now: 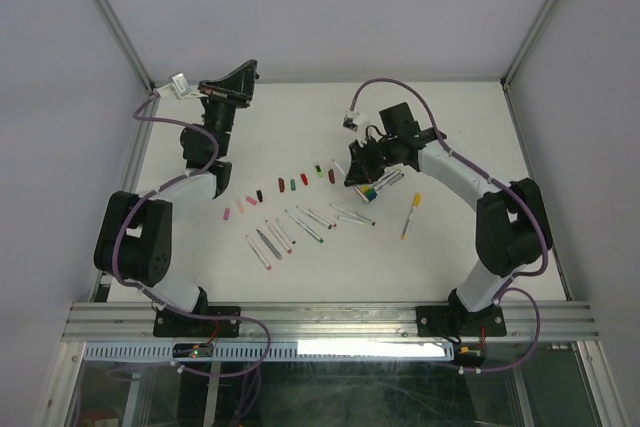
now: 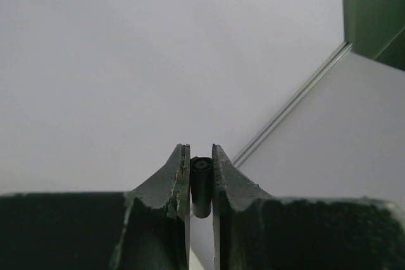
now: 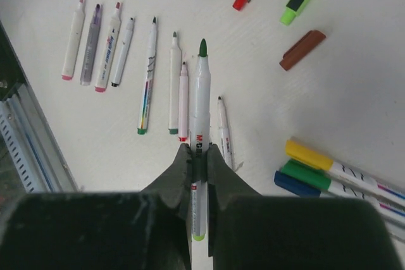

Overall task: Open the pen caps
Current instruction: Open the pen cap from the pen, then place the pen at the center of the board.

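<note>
Right wrist: right hand (image 3: 199,153) pinches slim white pen (image 3: 201,96); left wrist: left hand (image 2: 200,151) pinches black cap (image 2: 201,184).

You have the pen caps (image 1: 282,185) strung in a diagonal row, pens (image 1: 310,226) just nearer, one yellow-capped pen (image 1: 410,217) apart on the right.

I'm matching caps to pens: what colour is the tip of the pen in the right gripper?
Dark green pen tip, clearest in the right wrist view.
</note>
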`<control>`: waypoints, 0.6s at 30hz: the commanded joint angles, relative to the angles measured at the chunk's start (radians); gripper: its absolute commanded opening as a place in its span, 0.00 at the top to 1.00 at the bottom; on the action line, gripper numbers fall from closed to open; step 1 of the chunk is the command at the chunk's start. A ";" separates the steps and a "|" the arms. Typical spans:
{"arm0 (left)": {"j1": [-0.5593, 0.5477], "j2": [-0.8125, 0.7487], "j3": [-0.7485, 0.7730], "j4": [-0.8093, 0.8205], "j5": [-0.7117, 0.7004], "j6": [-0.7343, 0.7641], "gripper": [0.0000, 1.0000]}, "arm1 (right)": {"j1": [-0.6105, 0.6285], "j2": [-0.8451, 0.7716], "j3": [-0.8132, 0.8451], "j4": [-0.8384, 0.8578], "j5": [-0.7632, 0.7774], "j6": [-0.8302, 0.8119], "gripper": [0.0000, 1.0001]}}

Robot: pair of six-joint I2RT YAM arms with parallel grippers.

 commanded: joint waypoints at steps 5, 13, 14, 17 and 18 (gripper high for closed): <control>-0.123 -0.193 -0.153 -0.318 0.074 0.116 1.00 | -0.004 -0.088 -0.091 0.017 0.220 -0.137 1.00; -0.257 -0.287 -0.305 -0.456 -0.011 0.175 1.00 | 0.024 -0.005 -0.081 -0.032 0.277 -0.210 0.97; -0.258 -0.287 -0.324 -0.454 -0.007 0.162 1.00 | 0.030 0.010 -0.072 -0.051 0.276 -0.219 0.97; -0.261 -0.283 -0.365 -0.442 0.004 0.128 1.00 | 0.049 0.040 -0.062 -0.073 0.292 -0.236 0.96; -0.262 -0.279 -0.371 -0.447 0.010 0.123 1.00 | 0.056 0.049 -0.062 -0.076 0.305 -0.241 0.95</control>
